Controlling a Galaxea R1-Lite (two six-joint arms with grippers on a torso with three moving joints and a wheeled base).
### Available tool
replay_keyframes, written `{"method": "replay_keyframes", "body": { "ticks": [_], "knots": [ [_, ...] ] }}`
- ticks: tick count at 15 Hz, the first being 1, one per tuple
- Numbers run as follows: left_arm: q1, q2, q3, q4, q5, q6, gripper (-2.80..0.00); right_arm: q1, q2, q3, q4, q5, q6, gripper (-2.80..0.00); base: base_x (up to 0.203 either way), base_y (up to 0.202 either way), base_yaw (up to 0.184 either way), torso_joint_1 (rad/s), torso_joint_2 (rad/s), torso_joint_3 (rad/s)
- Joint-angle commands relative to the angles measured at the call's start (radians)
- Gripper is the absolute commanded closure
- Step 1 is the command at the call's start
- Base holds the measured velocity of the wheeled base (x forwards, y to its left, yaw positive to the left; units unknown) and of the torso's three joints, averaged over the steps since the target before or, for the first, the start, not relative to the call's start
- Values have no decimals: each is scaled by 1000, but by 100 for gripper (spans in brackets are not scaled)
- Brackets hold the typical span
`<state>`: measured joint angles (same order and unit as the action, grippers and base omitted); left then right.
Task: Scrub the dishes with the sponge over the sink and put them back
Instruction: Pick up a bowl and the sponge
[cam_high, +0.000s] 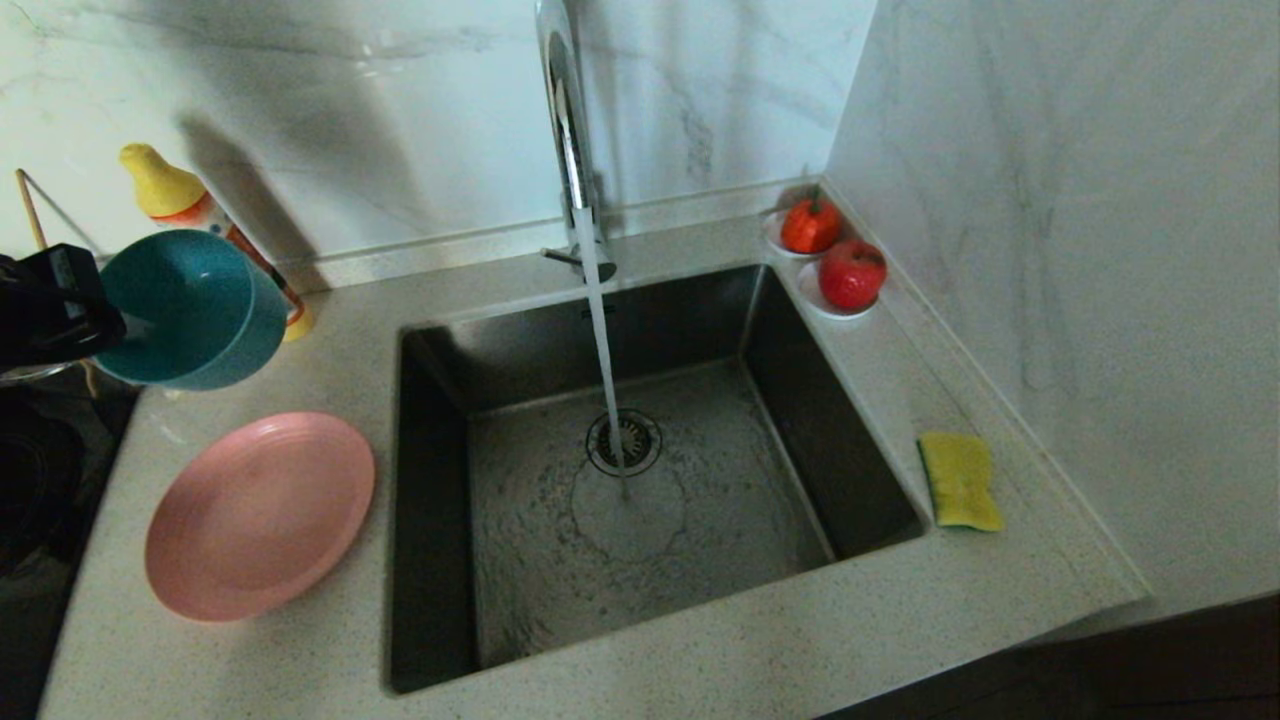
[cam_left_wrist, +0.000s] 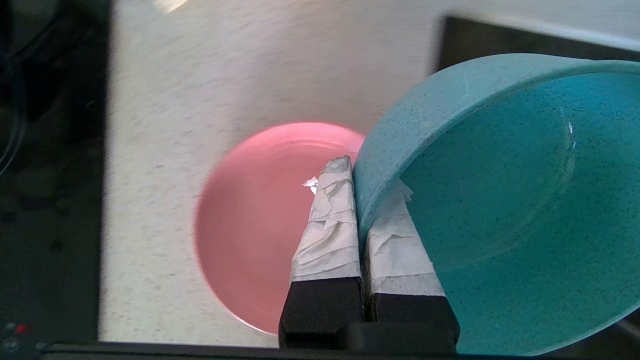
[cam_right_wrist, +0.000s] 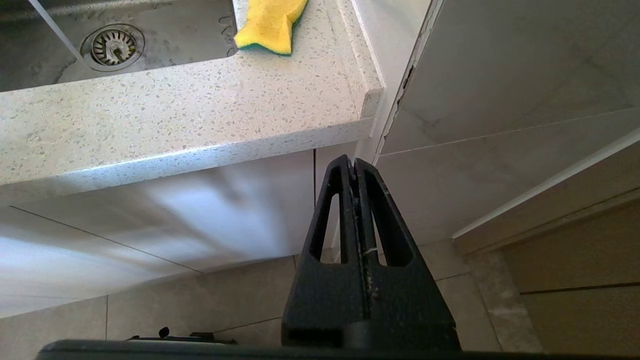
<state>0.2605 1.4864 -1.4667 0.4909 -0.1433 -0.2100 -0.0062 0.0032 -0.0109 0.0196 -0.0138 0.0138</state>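
Note:
My left gripper (cam_left_wrist: 367, 180) is shut on the rim of the teal bowl (cam_left_wrist: 500, 200), one taped finger inside it and one outside. In the head view the bowl (cam_high: 190, 310) hangs tilted above the counter, left of the sink (cam_high: 720, 500), with the left gripper (cam_high: 110, 325) at its left edge. The pink plate (cam_high: 260, 515) lies flat on the counter below it, and shows under the fingers in the left wrist view (cam_left_wrist: 255, 225). The yellow sponge (cam_high: 960, 480) lies on the counter right of the sink. My right gripper (cam_right_wrist: 354, 162) is shut and empty, parked above and just out past the counter's front edge.
Water runs from the chrome tap (cam_high: 570, 140) onto the drain (cam_high: 625, 442). A yellow-capped bottle (cam_high: 175, 200) stands behind the bowl. Two white saucers with red fruit (cam_high: 830, 255) sit in the far right corner. A marble wall (cam_high: 1080, 300) bounds the right side and a dark hob (cam_high: 40, 480) the left.

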Motion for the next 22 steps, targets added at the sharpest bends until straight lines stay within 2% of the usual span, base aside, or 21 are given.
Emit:
{"method": "replay_keyframes", "body": {
  "ticks": [1, 6, 9, 12, 15, 18, 20, 22],
  "knots": [
    [-47, -4, -60, 34, -4, 0, 0, 0, 0, 0, 0, 0, 0, 0, 0, 0, 0, 0, 0, 0],
    [-61, -52, -19, 151, -11, 6, 0, 0, 0, 0, 0, 0, 0, 0, 0, 0, 0, 0, 0, 0],
    [-133, -76, -2, 212, -32, 2, 0, -1, 0, 0, 0, 0, 0, 0, 0, 0, 0, 0, 0, 0],
    [-139, -89, 8, 221, -88, 1, 0, 0, 0, 0, 0, 2, -2, 0, 0, 0, 0, 0, 0, 0],
    [-141, -107, 32, 228, -94, 3, 0, 0, -2, -5, 20, 8, -96, 0, 0, 0, 0, 0, 0, 0],
    [-145, -118, 47, 225, -99, 4, 0, 0, -3, -14, 28, 14, -138, 0, 0, 0, 0, 0, 0, 0],
    [-145, -114, 76, 217, -96, 5, 0, 0, -3, -11, 16, 17, -135, 0, 0, 0, 0, 0, 0, 0],
    [-144, -115, 92, 216, -94, 6, 0, 0, 21, -88, 30, 25, -128, 0, 0, 0, 0, 0, 0, 0]
  ]
}}
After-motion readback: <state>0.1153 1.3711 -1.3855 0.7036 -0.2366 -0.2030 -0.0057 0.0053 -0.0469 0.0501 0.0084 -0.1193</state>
